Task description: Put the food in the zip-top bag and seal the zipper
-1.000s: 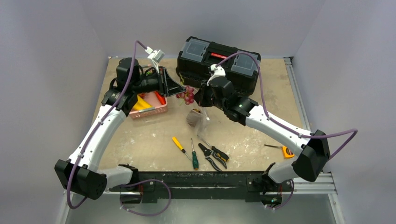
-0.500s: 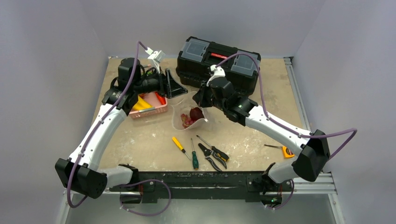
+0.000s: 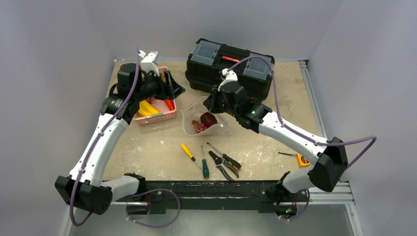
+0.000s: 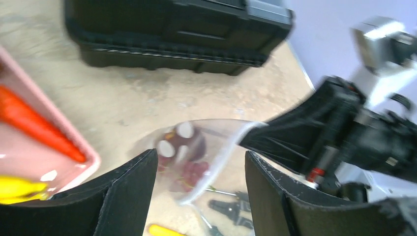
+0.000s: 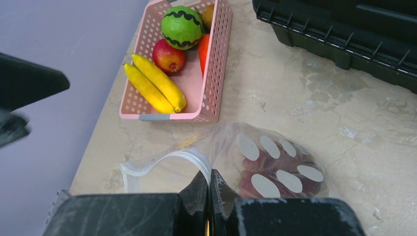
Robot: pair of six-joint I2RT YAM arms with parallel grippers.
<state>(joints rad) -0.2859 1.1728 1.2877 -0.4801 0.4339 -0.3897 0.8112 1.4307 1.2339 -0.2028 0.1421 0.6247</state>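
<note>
The zip-top bag [image 3: 199, 120] lies mid-table with its mouth open to the left. Dark red and purple food [image 3: 205, 120] sits inside it. My right gripper [image 3: 212, 104] is shut on the bag's rim and holds it up; in the right wrist view its fingers [image 5: 210, 179] pinch the zipper [image 5: 167, 158] beside the dotted bag [image 5: 275, 164]. My left gripper [image 3: 173, 89] is open and empty over the right end of the pink basket [image 3: 157, 117]. The bag [image 4: 194, 147] shows between its fingers in the left wrist view. Bananas [image 5: 155, 83], a watermelon [image 5: 182, 27], a red apple [image 5: 168, 55] and a carrot [image 4: 39, 125] lie in the basket.
A black toolbox [image 3: 228, 66] stands at the back behind the bag. A yellow-handled screwdriver [image 3: 188, 153], a green-handled screwdriver [image 3: 204, 167] and pliers [image 3: 223, 164] lie near the front edge. A small yellow tool [image 3: 302, 160] lies by the right arm.
The left gripper let go of the red grapes, which now lie in the bag. It has drawn back left over the basket, empty. The bag's mouth stands wider open.
</note>
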